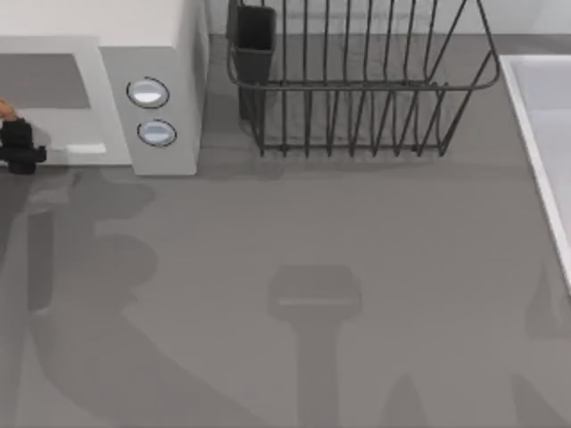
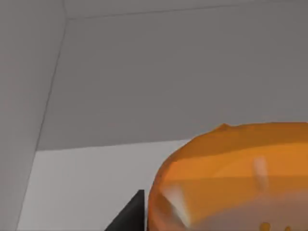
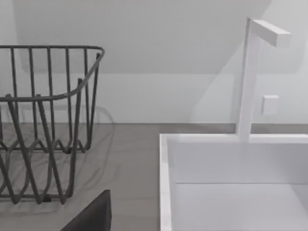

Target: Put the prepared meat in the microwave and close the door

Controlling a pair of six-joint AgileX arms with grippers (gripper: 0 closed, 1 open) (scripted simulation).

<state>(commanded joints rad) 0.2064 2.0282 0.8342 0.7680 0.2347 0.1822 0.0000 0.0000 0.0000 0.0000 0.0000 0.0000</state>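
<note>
In your left wrist view, the meat (image 2: pixel 231 178) is very close to the camera, orange with pale spots, and a dark finger (image 2: pixel 129 216) shows just beside it. Behind it you see the grey inner walls of the microwave (image 2: pixel 168 82). From above, your left end effector (image 1: pixel 20 145) is at the left edge of the table (image 1: pixel 357 339), at the microwave's (image 1: pixel 165 40) open front, with a small piece of the meat (image 1: pixel 5 109) touching it. How wide its fingers stand, you cannot tell. Two round buttons (image 1: pixel 148 93) carry no readable writing. Farther right stands the dish rack (image 1: pixel 357 80), then the white sink (image 3: pixel 231 192) with its tap (image 3: pixel 250 77); no brand is visible anywhere.
</note>
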